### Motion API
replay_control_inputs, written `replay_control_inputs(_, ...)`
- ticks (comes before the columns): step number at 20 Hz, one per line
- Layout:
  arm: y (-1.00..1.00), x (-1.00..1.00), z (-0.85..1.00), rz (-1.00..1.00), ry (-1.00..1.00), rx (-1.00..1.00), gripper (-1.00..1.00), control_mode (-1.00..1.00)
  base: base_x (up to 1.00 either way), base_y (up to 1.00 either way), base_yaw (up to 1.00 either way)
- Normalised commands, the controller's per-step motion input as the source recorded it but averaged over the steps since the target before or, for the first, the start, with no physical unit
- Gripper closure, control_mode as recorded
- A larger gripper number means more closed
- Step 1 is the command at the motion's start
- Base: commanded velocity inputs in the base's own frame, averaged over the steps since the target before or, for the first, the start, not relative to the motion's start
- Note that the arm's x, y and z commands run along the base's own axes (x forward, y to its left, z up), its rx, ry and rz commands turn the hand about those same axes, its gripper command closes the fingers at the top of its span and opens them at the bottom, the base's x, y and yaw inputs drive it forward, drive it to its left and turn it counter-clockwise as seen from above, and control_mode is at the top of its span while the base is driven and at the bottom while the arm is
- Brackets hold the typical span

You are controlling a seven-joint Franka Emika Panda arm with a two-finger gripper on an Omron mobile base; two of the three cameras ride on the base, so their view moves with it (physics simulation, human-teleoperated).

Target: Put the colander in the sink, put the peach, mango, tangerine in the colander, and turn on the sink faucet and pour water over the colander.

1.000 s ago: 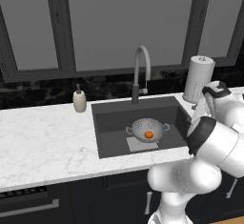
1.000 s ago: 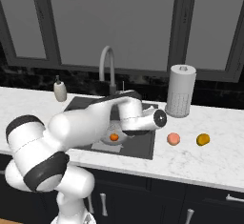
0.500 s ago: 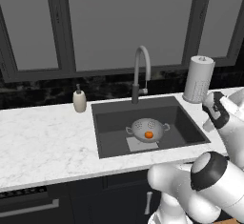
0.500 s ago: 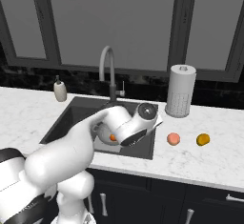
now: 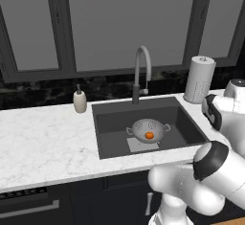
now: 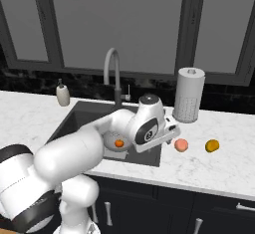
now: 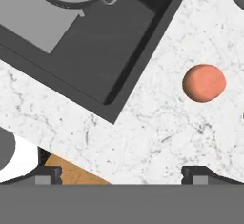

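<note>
A: Where's the peach (image 7: 204,83)?
B: On the counter just right of the sink (image 7: 119,51), ahead and right of the gripper (image 7: 121,173), whose jaws are wide, empty.

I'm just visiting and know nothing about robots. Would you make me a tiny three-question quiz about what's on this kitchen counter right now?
1. True or false: the tangerine lies in the colander, which stands in the sink.
2. Which fruit lies nearer the sink on the counter: A) the peach or B) the mango?
3. Fill in: the fingers are ____ and hold nothing.

Key: 1 true; 2 A; 3 open.
</note>
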Motion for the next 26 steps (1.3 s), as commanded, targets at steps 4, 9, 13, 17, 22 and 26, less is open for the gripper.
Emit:
replay_control_inputs(4,-0.5,0.07,-0.01,-0.22,0.1,0.01,-1.0,-1.0,0.0,0.0,0.0)
replay_control_inputs(9,-0.27,0.27,-0.09,-0.18,0.0,0.05,-1.0,-1.0,0.0,0.0,0.0)
replay_control_inputs(13,-0.01,0.42,-0.29,-0.11,0.0,0.09,-1.0,-1.0,0.0,0.0,0.0)
replay_control_inputs(17,0.0,0.41,-0.3,-0.1,0.0,0.06,-1.0,-1.0,0.0,0.0,0.0)
replay_control_inputs(22,-0.19,0.32,-0.04,-0.14,-0.01,0.03,-1.0,-1.0,0.0,0.0,0.0)
replay_control_inputs(26,-0.14,0.14,-0.02,-0.2,0.0,0.0,-1.0,-1.0,0.0,0.0,0.0)
